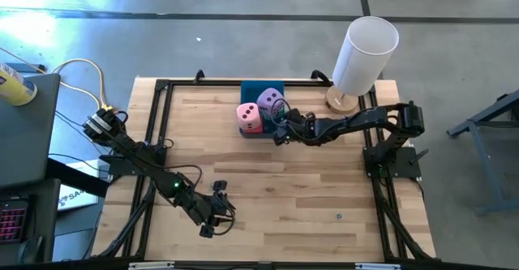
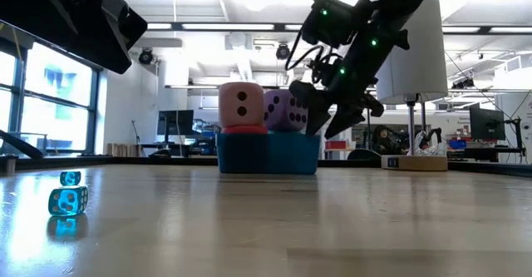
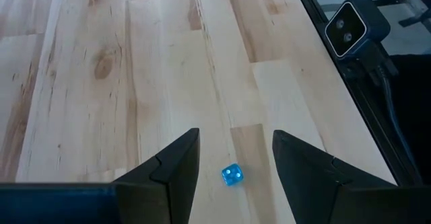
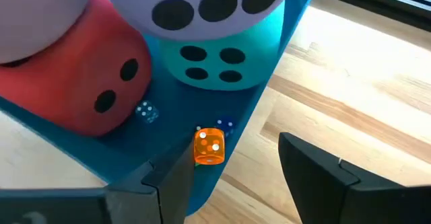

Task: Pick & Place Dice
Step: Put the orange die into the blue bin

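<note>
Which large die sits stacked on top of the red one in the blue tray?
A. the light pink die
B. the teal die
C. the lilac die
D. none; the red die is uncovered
A: in the low view the light pink die rests directly on the red die inside the blue tray, with the lilac die beside it.

Four dice (image 1: 259,112) are stacked in the tray (image 1: 262,89) at the tabletop's (image 1: 284,197) far edge, beside the right claw (image 1: 280,128).

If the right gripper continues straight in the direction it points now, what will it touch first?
Probably the small orange die, lying in the blue tray just beyond the right gripper, whose jaws stand apart. Behind it sit the teal die and red die. Depth is unclear.
</note>
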Controlling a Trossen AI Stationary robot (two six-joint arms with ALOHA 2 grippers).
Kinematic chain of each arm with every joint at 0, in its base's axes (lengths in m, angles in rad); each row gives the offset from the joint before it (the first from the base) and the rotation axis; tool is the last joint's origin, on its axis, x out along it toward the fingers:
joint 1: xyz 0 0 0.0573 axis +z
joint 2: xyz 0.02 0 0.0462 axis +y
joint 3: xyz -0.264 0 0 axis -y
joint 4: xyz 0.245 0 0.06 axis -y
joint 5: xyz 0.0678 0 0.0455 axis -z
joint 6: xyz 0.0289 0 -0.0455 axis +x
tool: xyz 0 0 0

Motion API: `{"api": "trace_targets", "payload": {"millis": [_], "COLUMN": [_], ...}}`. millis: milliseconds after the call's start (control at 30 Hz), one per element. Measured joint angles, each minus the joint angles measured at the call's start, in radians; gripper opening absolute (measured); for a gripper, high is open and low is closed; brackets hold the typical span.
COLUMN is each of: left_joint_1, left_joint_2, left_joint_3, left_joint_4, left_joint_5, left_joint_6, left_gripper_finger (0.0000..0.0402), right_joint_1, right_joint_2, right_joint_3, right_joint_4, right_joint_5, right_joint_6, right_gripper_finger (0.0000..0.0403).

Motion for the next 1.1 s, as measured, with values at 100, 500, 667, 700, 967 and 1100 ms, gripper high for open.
{"api": "trace_targets", "payload": {"millis": [100,500,667,700,967,1100], "left_joint_1": [0.000,0.000,0.000,0.000,0.000,0.000], "left_joint_2": [0.000,0.000,0.000,0.000,0.000,0.000], "left_joint_3": [0.000,0.000,0.000,0.000,-0.002,-0.002], "left_joint_4": [0.000,0.000,0.000,0.000,0.000,0.000], "left_joint_5": [0.000,0.000,0.000,0.000,0.000,0.000], "left_joint_6": [-0.003,0.001,0.001,0.001,0.001,0.001], "left_gripper_finger": [0.0179,0.0179,0.0179,0.0179,0.0179,0.0179], "right_joint_1": [-0.001,0.014,0.022,0.025,0.050,0.060], "right_joint_2": [0.000,0.000,0.000,0.000,0.000,0.000], "right_joint_3": [-0.013,-0.017,-0.017,-0.017,-0.018,-0.018], "right_joint_4": [0.021,0.091,0.090,0.092,0.133,0.133], "right_joint_5": [0.000,-0.027,-0.028,-0.027,-0.021,-0.016], "right_joint_6": [-0.001,-0.020,-0.026,-0.027,-0.087,-0.089], "right_gripper_finger": [0.0204,0.0204,0.0203,0.0204,0.0204,0.0204]}}
